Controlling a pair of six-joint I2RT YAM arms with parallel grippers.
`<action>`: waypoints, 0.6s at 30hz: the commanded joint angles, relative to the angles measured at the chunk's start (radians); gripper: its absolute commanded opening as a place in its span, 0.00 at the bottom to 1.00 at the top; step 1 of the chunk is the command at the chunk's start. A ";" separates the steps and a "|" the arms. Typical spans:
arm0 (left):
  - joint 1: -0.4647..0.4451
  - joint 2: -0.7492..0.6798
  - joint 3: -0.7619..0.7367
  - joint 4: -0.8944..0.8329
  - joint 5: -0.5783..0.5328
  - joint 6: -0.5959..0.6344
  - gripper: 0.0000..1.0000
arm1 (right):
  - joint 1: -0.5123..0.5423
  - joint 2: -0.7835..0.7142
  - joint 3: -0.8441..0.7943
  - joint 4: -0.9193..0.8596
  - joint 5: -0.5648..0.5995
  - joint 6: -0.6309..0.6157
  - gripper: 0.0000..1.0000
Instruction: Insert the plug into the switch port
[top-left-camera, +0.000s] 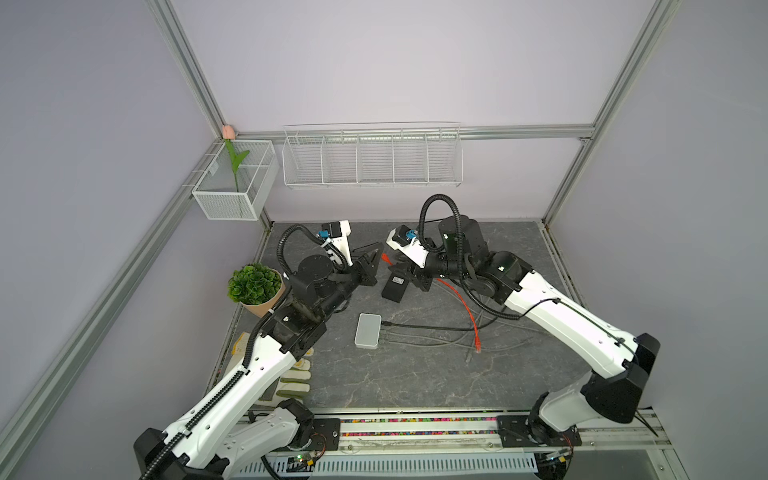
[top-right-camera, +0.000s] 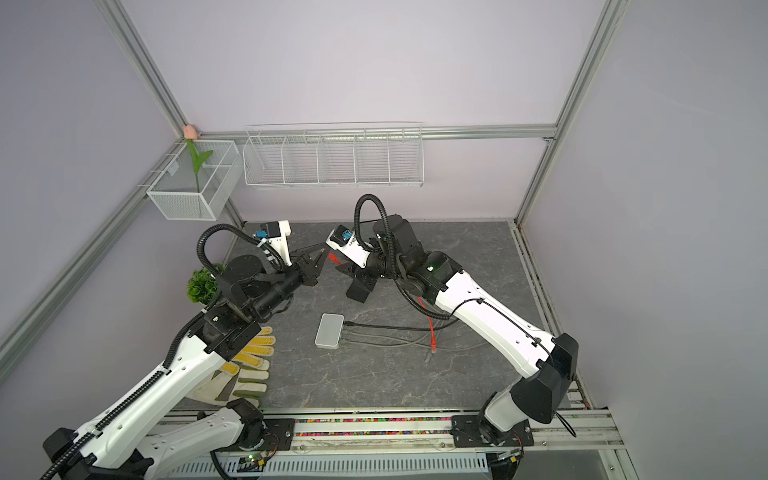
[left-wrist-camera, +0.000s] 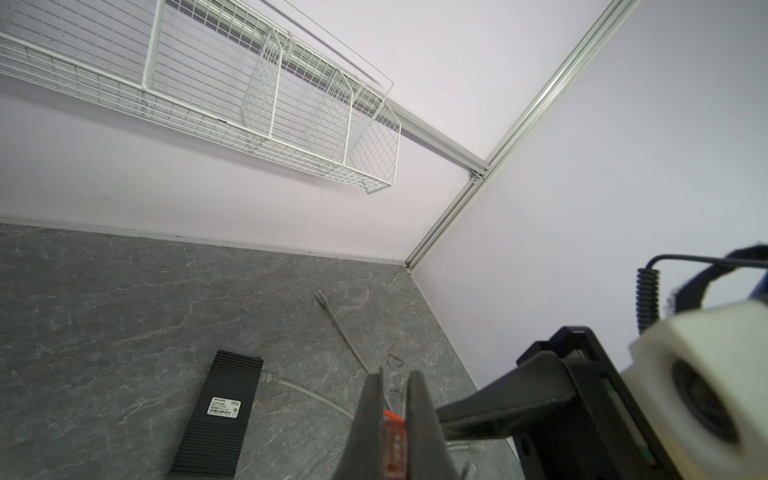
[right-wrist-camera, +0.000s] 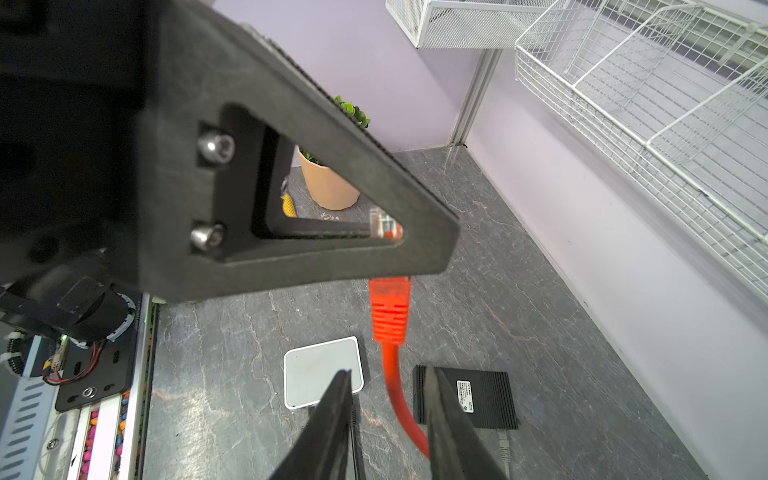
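Left jaws clamp tight on the orange plug (top-left-camera: 385, 257), held in the air above the back middle of the tabletop (top-left-camera: 415, 374). Right jaws stand partly open, the plug's cable (right-wrist-camera: 392, 382) running loose between them, near the black switch (top-left-camera: 397, 286). A white switch (top-left-camera: 368, 330) lies mid-tabletop.

Soft, even, bright light from above in all 4 views; shadows on the table (top-left-camera: 415, 382) are faint. Both top views bend straight lines at the edges. In the left wrist view the near plug (left-wrist-camera: 392, 440) is blurred.
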 joint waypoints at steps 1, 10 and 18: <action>-0.010 -0.021 0.011 -0.006 -0.018 -0.014 0.00 | 0.008 0.016 0.027 0.035 -0.002 0.015 0.34; -0.013 -0.022 0.011 -0.009 -0.025 -0.011 0.00 | 0.009 0.044 0.049 0.037 -0.009 0.018 0.22; -0.013 -0.026 0.005 -0.014 -0.031 -0.013 0.00 | 0.011 0.046 0.046 0.044 -0.021 0.020 0.11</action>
